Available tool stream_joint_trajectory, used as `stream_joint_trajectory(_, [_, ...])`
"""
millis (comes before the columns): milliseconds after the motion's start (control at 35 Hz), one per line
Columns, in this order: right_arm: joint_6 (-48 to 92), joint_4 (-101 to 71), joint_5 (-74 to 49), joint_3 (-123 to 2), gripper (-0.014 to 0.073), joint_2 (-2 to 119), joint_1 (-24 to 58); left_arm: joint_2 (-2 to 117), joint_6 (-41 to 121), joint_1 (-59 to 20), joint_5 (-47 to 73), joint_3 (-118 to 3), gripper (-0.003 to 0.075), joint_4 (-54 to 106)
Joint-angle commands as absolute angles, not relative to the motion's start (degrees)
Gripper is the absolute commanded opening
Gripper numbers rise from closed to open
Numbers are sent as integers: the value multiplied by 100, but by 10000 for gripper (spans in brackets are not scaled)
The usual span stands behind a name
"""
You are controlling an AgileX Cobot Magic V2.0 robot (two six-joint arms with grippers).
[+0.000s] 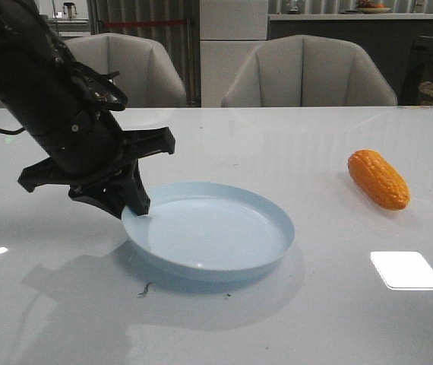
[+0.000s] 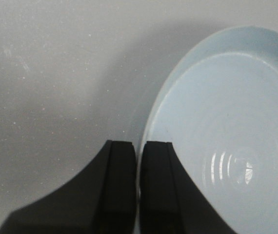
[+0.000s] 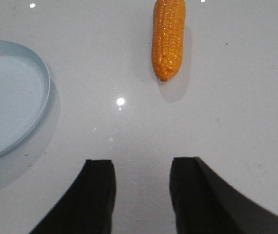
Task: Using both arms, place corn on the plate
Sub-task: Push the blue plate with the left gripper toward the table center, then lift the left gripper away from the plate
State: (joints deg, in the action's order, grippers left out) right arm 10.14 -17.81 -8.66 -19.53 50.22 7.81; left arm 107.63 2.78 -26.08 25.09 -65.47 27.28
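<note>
The pale blue plate (image 1: pixel 216 236) sits near the table's middle, its left side lifted a little off the table. My left gripper (image 1: pixel 134 207) is shut on the plate's left rim; in the left wrist view the rim (image 2: pixel 151 117) runs between the two black fingers (image 2: pixel 118 190). The orange corn (image 1: pixel 378 179) lies on the table to the right, apart from the plate. In the right wrist view the corn (image 3: pixel 168 39) lies ahead of my open, empty right gripper (image 3: pixel 141 168), with the plate's edge (image 3: pixel 44 92) off to one side. The right arm does not show in the front view.
A flat white square thing lies on the white table at the front right. Two grey chairs (image 1: pixel 308 72) stand behind the table's far edge. A small dark speck (image 1: pixel 145 289) lies in front of the plate.
</note>
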Motion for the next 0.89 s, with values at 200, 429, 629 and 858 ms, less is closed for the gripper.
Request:
stream_joint_trajectory(200, [1062, -1744, -515, -2177, 395, 5004, 764, 10596, 430, -2661, 2257, -6702, 468, 2783])
stream_joint_trajectory(429, [1062, -1744, -515, -2177, 395, 5004, 764, 10365, 488, -2661, 2287, -6811, 470, 1995])
stream_joint_trajectory(629, [1062, -1744, -515, -2177, 395, 5004, 764, 9698, 488, -2661, 2311, -6877, 461, 1277])
stream_joint_trajectory(858, [1062, -1755, -527, -2188, 395, 5004, 764, 8712, 488, -2643, 2349, -6877, 461, 592])
